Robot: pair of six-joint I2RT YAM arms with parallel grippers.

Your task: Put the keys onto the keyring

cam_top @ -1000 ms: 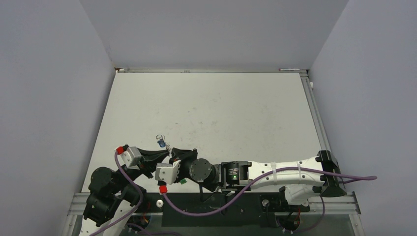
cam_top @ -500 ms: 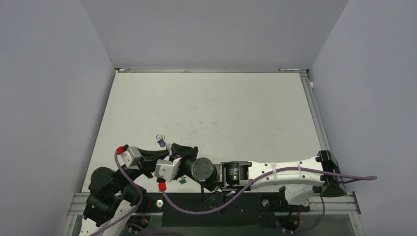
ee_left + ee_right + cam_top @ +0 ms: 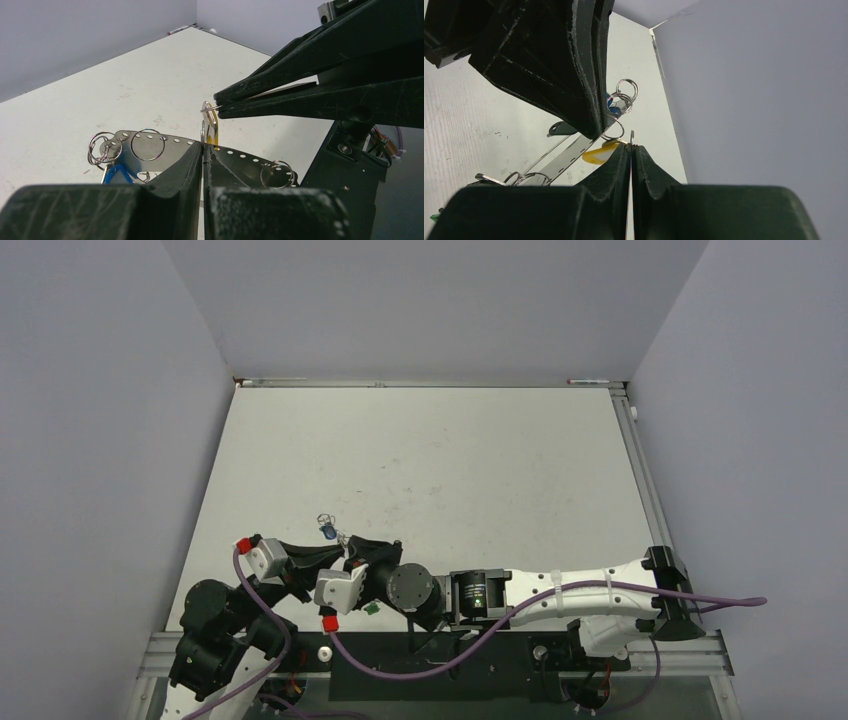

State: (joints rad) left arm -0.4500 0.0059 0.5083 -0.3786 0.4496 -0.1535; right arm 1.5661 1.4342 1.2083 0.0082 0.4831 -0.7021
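Looking past the left gripper (image 3: 202, 149), shut on a ring at the perforated strip (image 3: 125, 145), we find the yellow key (image 3: 213, 131) hanging upright just above its tips, held by its ring (image 3: 207, 106) in the closed jaws of the right gripper (image 3: 219, 107).

L end effector (image 3: 335, 546) & R end effector (image 3: 353, 545) tips prob. touching, blue key (image 3: 327, 532) just beyond, green key (image 3: 371, 608) nearside.
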